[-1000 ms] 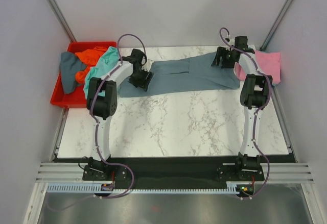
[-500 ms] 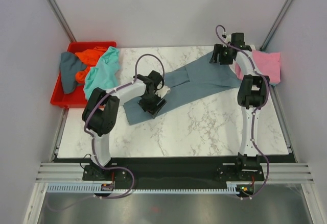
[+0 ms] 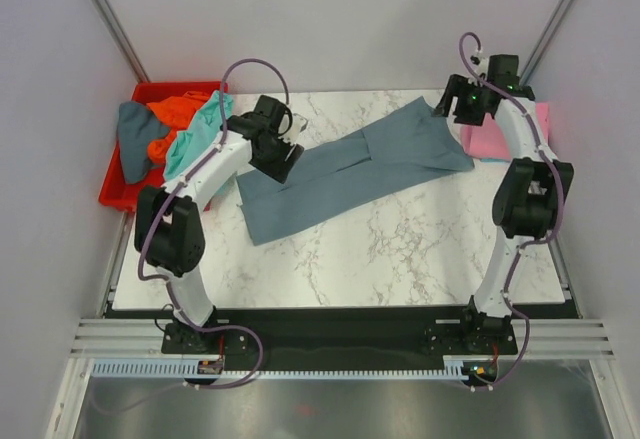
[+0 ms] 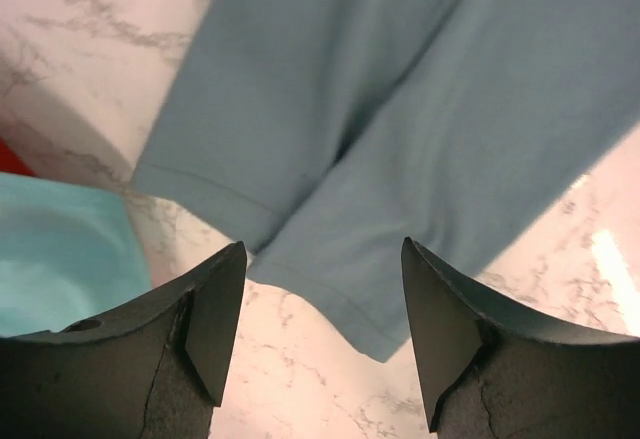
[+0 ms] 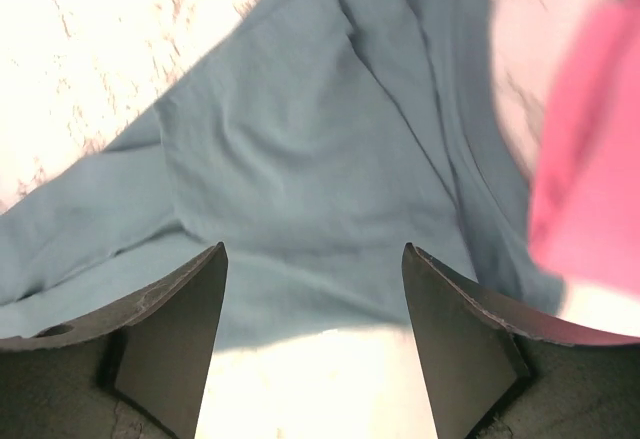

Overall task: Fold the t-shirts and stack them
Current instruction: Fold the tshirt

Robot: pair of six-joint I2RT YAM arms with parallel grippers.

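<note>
The slate blue-grey t-shirt [image 3: 340,174] lies flat and slantwise across the desk [image 3: 400,249], a long strip of soft matte knit. It runs from the near left up to the far right corner. In the left wrist view its cloth [image 4: 400,109] shows a stitched sleeve hem and a straight fold line where one layer laps over another. In the right wrist view the same shirt [image 5: 300,159] carries shallow creases and a raised ridge of bunched fabric.

The desk is glossy white stone-look with thin grey veins.

The left gripper [image 3: 278,154] hangs over the shirt's far-left edge. Its dark, wedge-shaped fingers [image 4: 215,309] are spread wide with nothing between them. The right gripper [image 3: 460,109] hangs over the far right end of the shirt, its jaws likewise parted and empty [image 5: 312,249].

A pink t-shirt [image 3: 485,144] lies at the far right, just beside the blue-grey one. In the blurred right wrist view its edge [image 5: 590,189] seems to touch the blue-grey hem.

A teal t-shirt [image 3: 195,139] drapes over the rim of a red plastic bin [image 3: 115,194] at the far left. Its smooth cloth shows at the left in the left wrist view [image 4: 50,249]. Inside the bin are a crumpled orange t-shirt [image 3: 170,114] and a dark grey garment [image 3: 130,139].
</note>
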